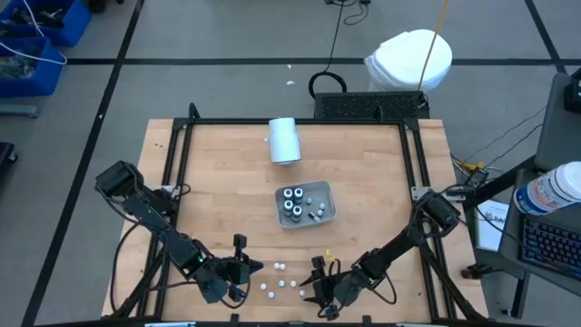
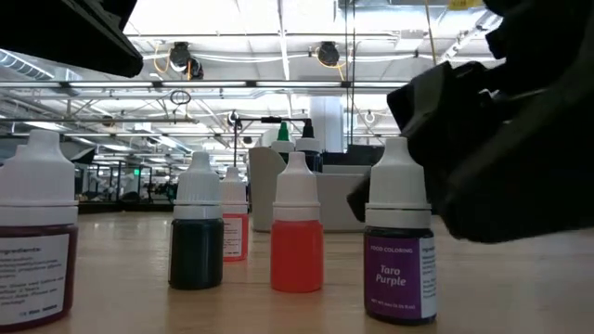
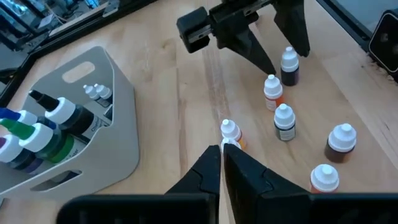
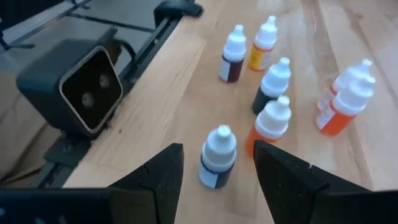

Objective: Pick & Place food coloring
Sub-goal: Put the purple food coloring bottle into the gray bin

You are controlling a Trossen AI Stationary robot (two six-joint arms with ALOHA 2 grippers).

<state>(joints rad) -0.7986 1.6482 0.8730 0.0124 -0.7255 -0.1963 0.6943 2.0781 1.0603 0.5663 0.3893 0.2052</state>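
Bench point(image 1: 218, 182) of pale wood planks, bordered by a black frame, standing on a grey floor marked with dark lines; the low view shows a hall with ceiling trusses and lights beyond. Grey tray point(image 1: 329, 211) near the bench centre holds four dark bottles point(image 1: 292, 202) and a few small whitish ones. White cylinder point(image 1: 284, 141) lies farther from the arms than the tray, with bare wood around it. Loose food coloring bottles point(image 1: 280, 277) stand in a cluster near the front edge, between the two arms. Left end effector point(image 3: 221, 152), fingers nearly together, sits just beside an orange bottle point(image 3: 230, 132). Right end effector point(image 4: 217, 165), fingers apart, straddles a purple bottle point(image 4: 217, 157) without clamping it.
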